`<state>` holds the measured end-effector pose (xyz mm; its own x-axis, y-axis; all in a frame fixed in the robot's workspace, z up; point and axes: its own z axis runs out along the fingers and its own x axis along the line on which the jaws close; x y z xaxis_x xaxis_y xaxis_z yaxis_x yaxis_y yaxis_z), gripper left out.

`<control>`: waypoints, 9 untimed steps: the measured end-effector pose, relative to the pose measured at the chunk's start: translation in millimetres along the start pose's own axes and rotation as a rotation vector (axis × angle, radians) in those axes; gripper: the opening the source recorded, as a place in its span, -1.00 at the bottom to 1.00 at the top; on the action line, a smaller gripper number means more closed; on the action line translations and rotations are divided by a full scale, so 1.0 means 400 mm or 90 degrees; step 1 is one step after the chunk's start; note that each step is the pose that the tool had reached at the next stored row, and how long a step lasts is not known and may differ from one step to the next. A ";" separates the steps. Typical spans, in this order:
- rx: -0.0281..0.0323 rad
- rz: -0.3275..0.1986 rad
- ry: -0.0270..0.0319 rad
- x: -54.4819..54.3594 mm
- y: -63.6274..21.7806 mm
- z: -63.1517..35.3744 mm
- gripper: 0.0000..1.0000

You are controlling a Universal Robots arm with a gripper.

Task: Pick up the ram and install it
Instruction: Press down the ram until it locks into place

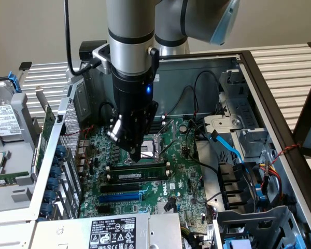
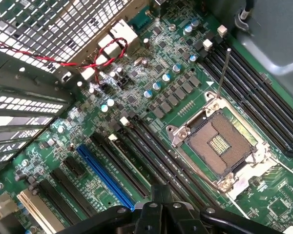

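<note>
A Dell logo (image 1: 169,191) marks the green motherboard (image 1: 184,171). The arm's black claw (image 1: 134,157) points straight down, its grip impossible to judge, tips just above the long green ram stick (image 1: 140,167) seated upright in a black slot.

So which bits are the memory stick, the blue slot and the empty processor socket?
Memory stick (image 1: 140,170): exterior view, middle of its long green face.
Blue slot (image 2: 105,176): wrist view, midway along it.
Processor socket (image 2: 219,142): wrist view, centre of its contact pad.

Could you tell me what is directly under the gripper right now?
Under the gripper lies the ram, a green stick sitting in a black slot on the motherboard. The fingertips hang just above its middle. Whether they touch it, and whether it is fully seated, cannot be seen.
</note>
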<state>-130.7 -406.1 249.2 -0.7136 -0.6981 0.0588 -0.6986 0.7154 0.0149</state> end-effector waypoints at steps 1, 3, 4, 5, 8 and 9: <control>-0.0005 0.009 -0.0001 0.000 0.000 0.000 -0.80; -0.0016 0.027 -0.0004 0.000 0.000 0.000 -0.80; -0.0021 0.036 -0.0005 0.000 0.000 0.000 -0.80; -0.0027 0.045 -0.0006 0.000 0.000 0.000 -0.80; -0.0044 0.074 -0.0011 0.000 0.000 0.000 -0.80; -0.0050 0.084 -0.0012 0.000 0.000 0.000 -0.80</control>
<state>-130.7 -406.1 249.2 -0.7998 -0.5974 0.0589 -0.5977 0.8016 0.0149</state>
